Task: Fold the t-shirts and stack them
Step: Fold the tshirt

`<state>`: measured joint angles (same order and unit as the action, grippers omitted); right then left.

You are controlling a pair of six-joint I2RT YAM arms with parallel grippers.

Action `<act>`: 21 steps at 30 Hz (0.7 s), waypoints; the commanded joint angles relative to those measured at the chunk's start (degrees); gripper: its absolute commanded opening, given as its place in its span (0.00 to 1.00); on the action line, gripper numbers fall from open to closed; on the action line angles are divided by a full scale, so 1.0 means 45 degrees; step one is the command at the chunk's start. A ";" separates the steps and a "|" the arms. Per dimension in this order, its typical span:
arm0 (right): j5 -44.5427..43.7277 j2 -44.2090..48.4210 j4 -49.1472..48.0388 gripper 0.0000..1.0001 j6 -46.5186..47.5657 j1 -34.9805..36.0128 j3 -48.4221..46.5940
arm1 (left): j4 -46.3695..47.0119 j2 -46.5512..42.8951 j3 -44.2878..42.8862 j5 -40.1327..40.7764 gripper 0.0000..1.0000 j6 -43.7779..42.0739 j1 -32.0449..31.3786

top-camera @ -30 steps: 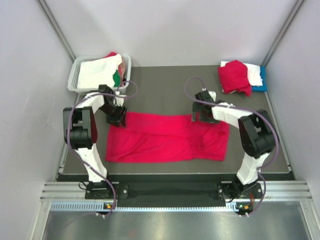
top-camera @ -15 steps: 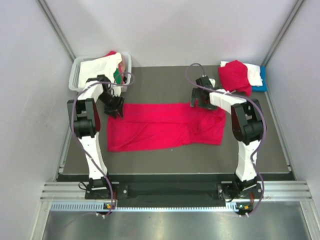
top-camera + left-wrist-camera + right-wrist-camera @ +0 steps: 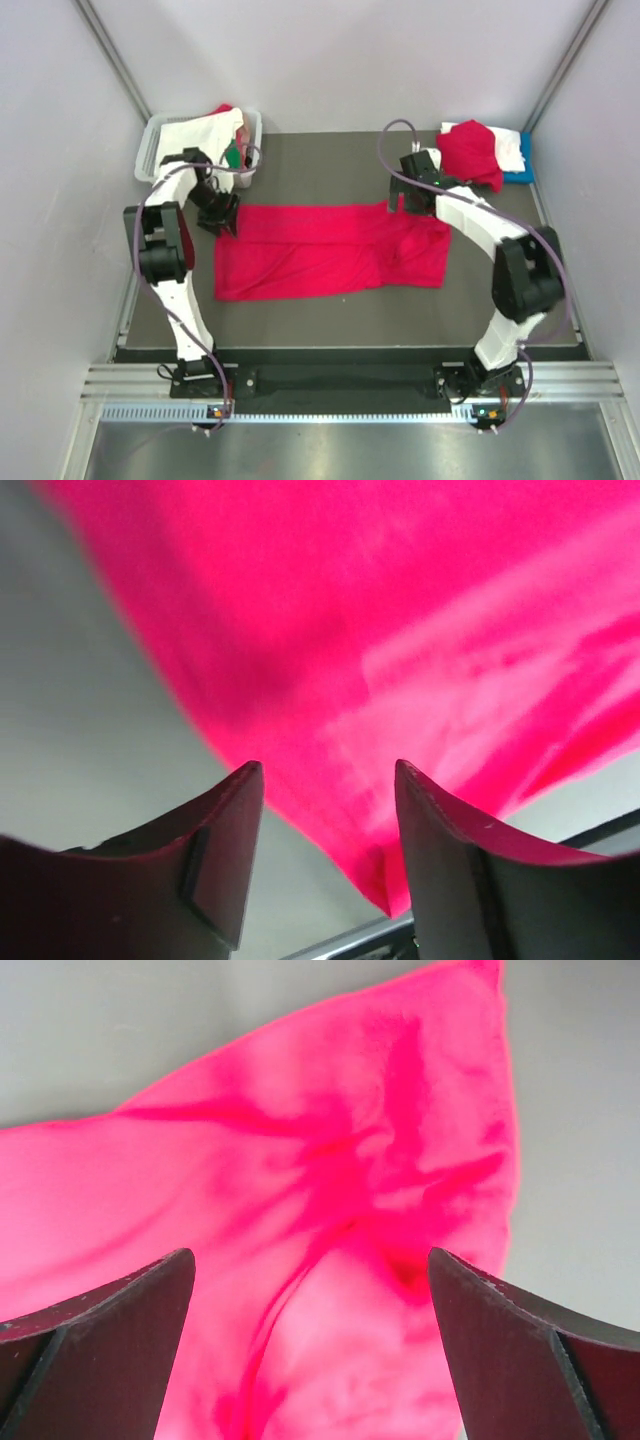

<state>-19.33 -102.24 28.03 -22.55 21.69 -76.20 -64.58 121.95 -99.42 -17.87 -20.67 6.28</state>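
The left gripper (image 3: 325, 772) stands partly open over the left edge of the red shirt (image 3: 330, 250), gripping nothing. The right gripper (image 3: 310, 1257) gapes wide above the shirt's creased right end, also empty. The shirt lies spread flat on the dark table (image 3: 330, 165), between pale walls (image 3: 330, 60). Only the top view shows the tub (image 3: 148, 160) and the stack (image 3: 480, 150) of red, white and blue shirts at the far corners.
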 commanded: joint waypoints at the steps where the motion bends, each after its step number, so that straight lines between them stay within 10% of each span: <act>1: -0.0898 0.3574 0.0603 1.00 0.0205 0.1036 0.1150 | 0.1031 -0.3795 0.0957 -0.0657 0.61 -0.0426 0.0166; 21: 0.0390 0.7544 0.1954 1.00 -0.2274 0.3519 0.7832 | 0.1850 -0.7686 0.8107 0.0728 0.61 -0.2281 0.0166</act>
<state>-18.28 -69.65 38.09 -29.67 35.86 -41.65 -60.20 92.12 -65.63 -17.15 -27.62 7.07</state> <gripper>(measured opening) 0.996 0.614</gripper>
